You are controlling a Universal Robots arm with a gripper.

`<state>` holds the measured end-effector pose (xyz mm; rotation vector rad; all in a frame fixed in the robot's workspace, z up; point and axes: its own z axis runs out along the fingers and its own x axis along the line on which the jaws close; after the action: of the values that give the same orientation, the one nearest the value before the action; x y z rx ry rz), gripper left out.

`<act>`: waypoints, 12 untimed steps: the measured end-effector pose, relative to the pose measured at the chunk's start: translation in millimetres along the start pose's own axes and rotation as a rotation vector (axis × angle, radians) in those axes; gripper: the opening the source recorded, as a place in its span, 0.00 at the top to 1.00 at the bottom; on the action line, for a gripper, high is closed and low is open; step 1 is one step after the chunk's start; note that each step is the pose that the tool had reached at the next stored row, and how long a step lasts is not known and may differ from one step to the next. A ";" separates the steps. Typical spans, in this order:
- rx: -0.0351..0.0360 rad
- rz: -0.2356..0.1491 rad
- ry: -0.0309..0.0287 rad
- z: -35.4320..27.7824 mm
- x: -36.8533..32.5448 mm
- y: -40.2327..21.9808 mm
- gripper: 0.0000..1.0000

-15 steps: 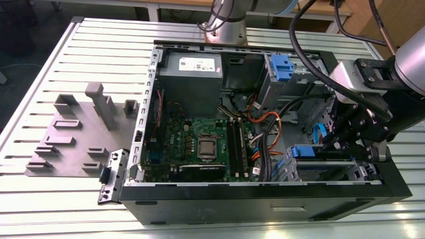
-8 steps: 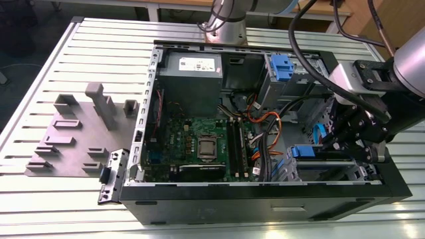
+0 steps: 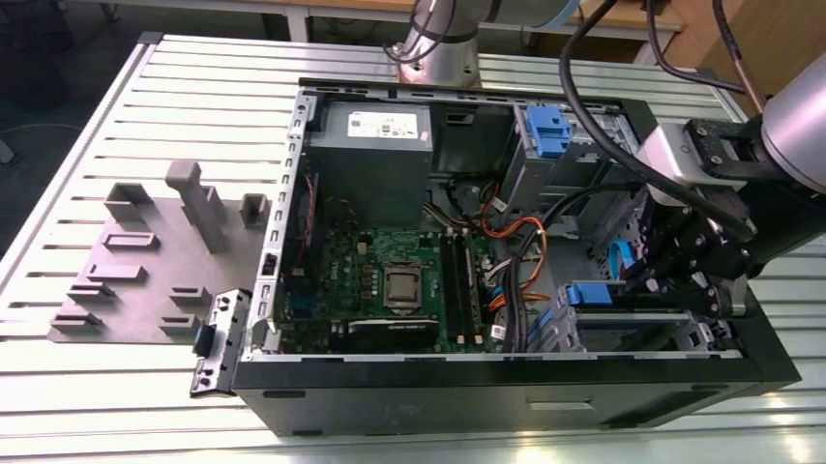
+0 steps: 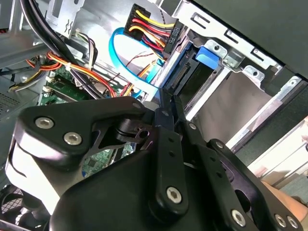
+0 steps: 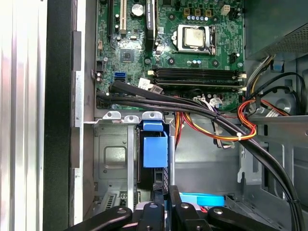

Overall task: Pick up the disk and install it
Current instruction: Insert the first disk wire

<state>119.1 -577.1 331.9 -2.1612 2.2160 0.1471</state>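
A ribbed metal table (image 3: 77,203) carries, at the exterior view's left, a grey fixture plate (image 3: 142,280), then the open computer case (image 3: 516,377) with its motherboard (image 3: 387,280). At the exterior view's right the disk (image 3: 594,293) sits edge-up in the drive cage (image 3: 645,329), blue carrier showing. The gripper (image 3: 671,280) is just beside it, fingers drawn narrow; whether they pinch it I cannot tell. Rigid, dense, shock-sensitive: best held by the carrier rail.

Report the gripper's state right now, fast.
Gripper: fingers together, down in the drive bay by the blue carrier tab; whether it grips the disk cannot be told.
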 end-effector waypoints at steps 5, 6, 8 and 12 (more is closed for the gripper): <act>0.0000 0.000 0.0005 1.5 0.2 -0.1 0.84; 0.0000 0.000 0.0002 1.7 0.2 -0.1 0.84; 0.0000 0.000 0.0001 1.8 0.2 -0.1 0.84; 0.0000 0.000 -0.0004 2.1 0.2 -0.1 0.77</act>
<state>119.1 -577.1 329.8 -2.1610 2.2157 0.1475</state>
